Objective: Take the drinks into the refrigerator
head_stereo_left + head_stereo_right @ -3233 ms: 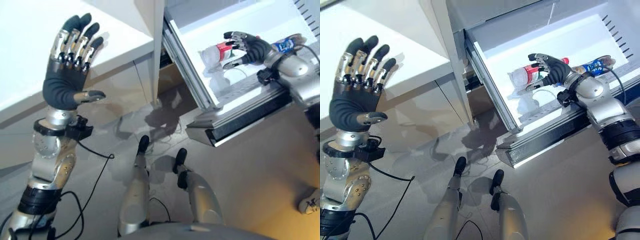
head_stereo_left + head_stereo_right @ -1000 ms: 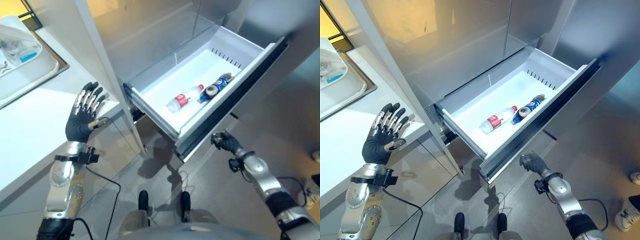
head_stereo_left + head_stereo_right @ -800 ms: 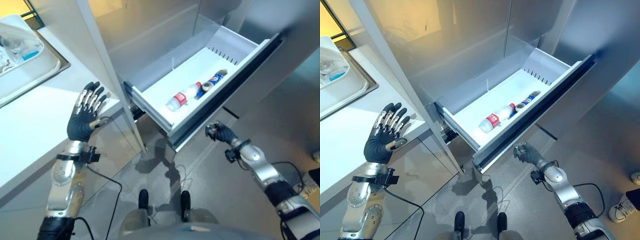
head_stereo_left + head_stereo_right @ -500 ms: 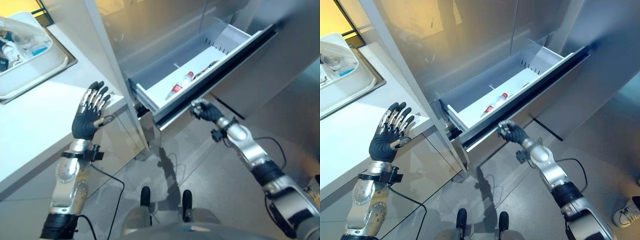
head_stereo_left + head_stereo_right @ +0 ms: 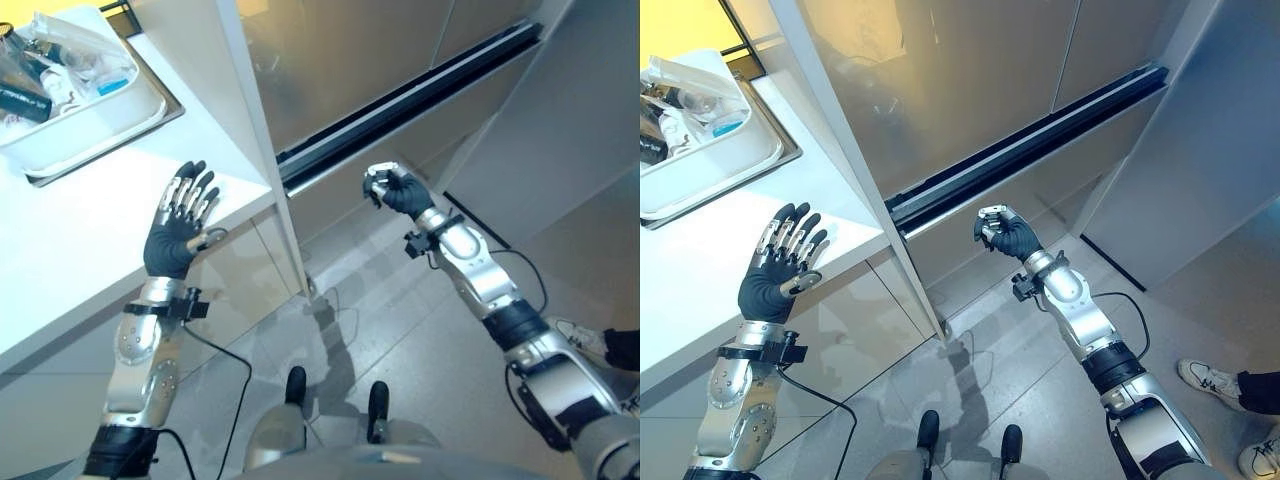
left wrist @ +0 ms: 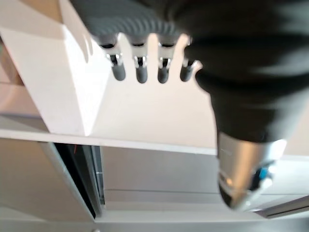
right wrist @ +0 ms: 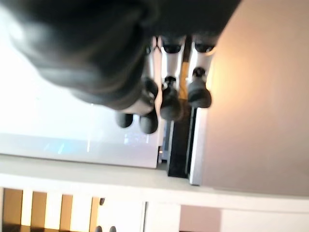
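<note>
The refrigerator's drawer front (image 5: pixel 1075 165) stands nearly closed, with only a dark gap (image 5: pixel 410 95) along its top edge. The drink bottles are hidden inside it. My right hand (image 5: pixel 1008 236) sits against the drawer front just below that gap, its fingers (image 7: pixel 169 99) curled with nothing in them. My left hand (image 5: pixel 172 243) is raised beside the corner of the white counter (image 5: pixel 70 240). Its fingers (image 6: pixel 140 70) are straight and spread, and it holds nothing.
A white tray (image 5: pixel 715 170) of plastic-wrapped items sits at the back left of the counter. The refrigerator's upper doors (image 5: pixel 970 80) rise above the drawer and a grey panel (image 5: pixel 1225 150) stands to the right. A person's shoe (image 5: pixel 1205 376) rests on the floor at lower right.
The drawer slid from half open to nearly closed, with my right hand moving in with its front. The view shifted. My left hand stayed raised.
</note>
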